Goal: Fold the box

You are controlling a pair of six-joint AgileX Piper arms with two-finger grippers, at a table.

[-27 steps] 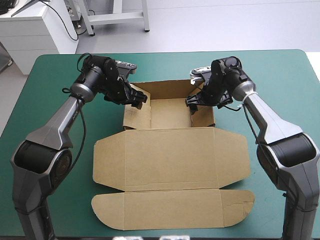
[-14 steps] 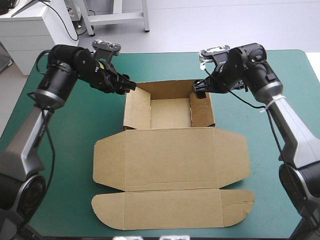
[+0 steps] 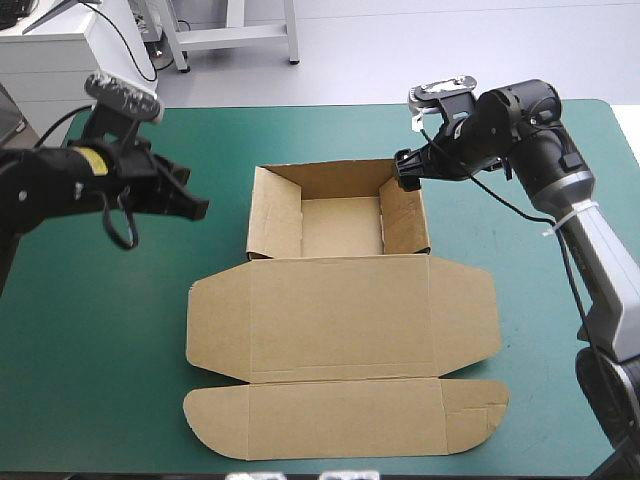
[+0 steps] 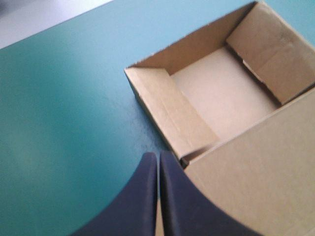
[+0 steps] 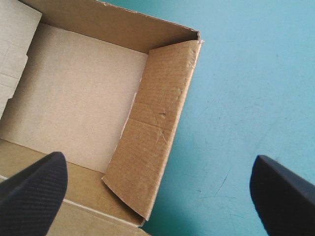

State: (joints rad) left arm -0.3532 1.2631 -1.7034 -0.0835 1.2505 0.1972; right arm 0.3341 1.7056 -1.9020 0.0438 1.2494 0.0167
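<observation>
Box in middle of teal-green cover: open tray w/ walls up, lid flat toward near edge. R gripper above tray's right wall, fingers wide apart, holding nothing. L gripper well left of tray, fingers pressed together, empty.

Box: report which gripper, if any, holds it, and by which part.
Nothing is held. The left gripper is shut and empty, over the teal-green cover beside the box; the right gripper stands open above the box's right wall, gripping nothing.
</observation>
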